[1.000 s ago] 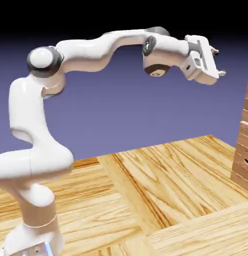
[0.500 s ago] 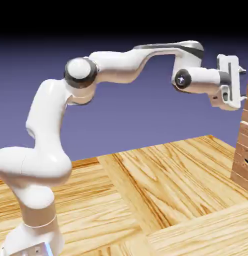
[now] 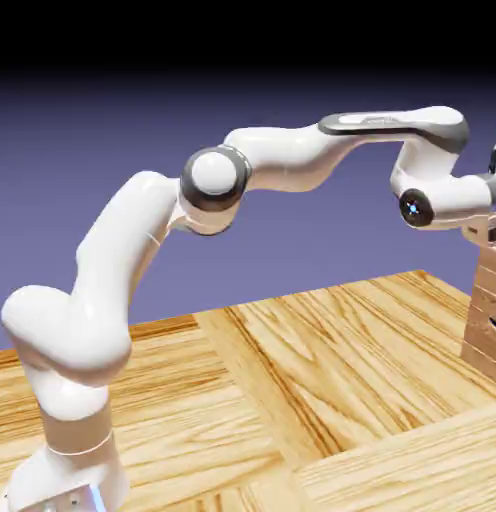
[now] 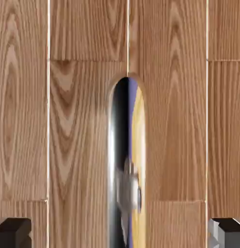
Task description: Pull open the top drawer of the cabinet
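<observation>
The wood floor (image 3: 342, 350) is bright. The top is black. The shiny handle (image 4: 127, 169) looks a bit blurry.

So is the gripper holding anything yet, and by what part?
Nothing is held: the gripper is open, its fingertips apart on either side of the shiny handle.

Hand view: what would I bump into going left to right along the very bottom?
One grey fingertip, then brown wood planks, then the shiny handle, then more planks, then the other fingertip.
</observation>
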Available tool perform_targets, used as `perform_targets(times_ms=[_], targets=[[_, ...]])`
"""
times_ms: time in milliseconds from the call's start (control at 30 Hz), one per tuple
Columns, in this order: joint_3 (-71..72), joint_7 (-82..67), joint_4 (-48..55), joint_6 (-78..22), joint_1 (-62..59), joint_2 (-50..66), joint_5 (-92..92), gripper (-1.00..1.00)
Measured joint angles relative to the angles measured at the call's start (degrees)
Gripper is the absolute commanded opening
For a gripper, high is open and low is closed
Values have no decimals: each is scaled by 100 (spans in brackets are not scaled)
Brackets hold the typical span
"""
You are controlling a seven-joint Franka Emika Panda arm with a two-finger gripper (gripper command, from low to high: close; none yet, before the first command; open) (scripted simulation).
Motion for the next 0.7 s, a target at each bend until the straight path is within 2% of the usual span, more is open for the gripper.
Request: perform_targets(times_ms=[167,200,267,700], targets=[[78,803,1038,289,-457,-617,-429,100],[84,873,1128,314,-497,-670,-466,-100],[84,873,1129,314,-497,-670,-466,-100],[-392,-969,-1569,-496,830,802,608,-100]])
